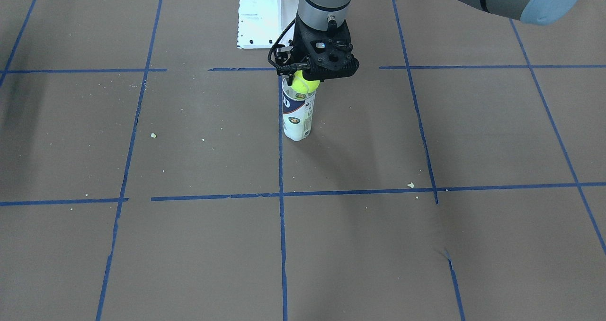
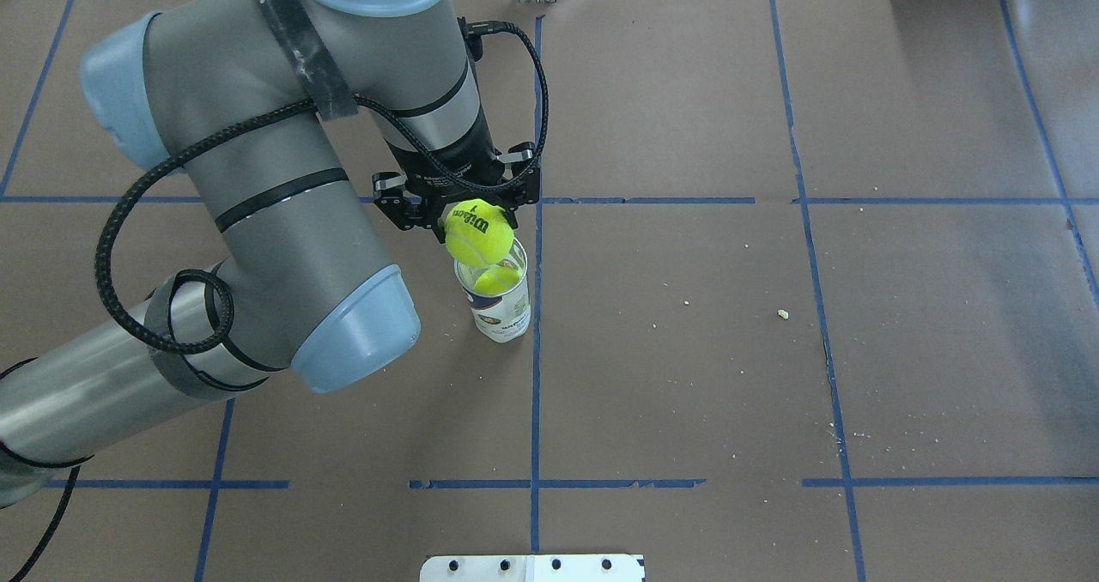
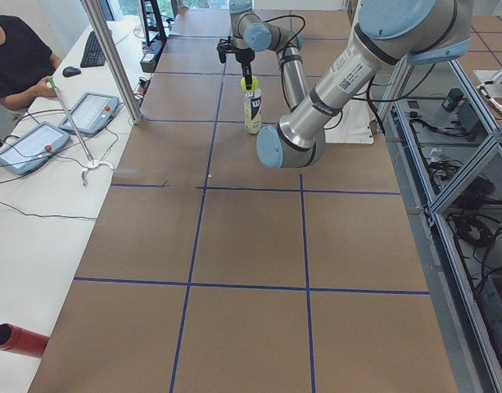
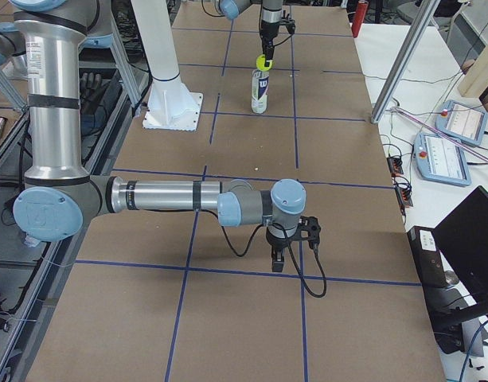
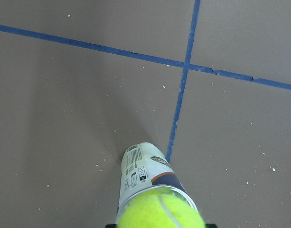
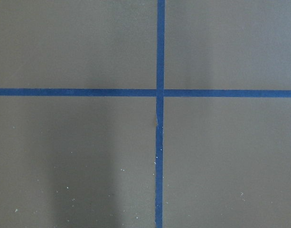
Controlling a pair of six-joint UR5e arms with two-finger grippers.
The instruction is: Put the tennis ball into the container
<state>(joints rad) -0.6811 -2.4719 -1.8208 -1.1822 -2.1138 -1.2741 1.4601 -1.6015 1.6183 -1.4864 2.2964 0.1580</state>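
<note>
One tennis ball [image 2: 479, 232], in left pincer [image 2: 475, 218], over one container [image 2: 503, 311].

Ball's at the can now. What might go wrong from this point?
1. The ball, clamped in the left gripper, looks nearly as wide as the mouth of the can. If it is released slightly off-centre, it may catch the rim and bounce away.
2. The can is tall and narrow and stands free, with nothing bracing it. A sideways push from the ball or the fingers could tip it. The right gripper is far off, so it cannot steady the can.
</note>
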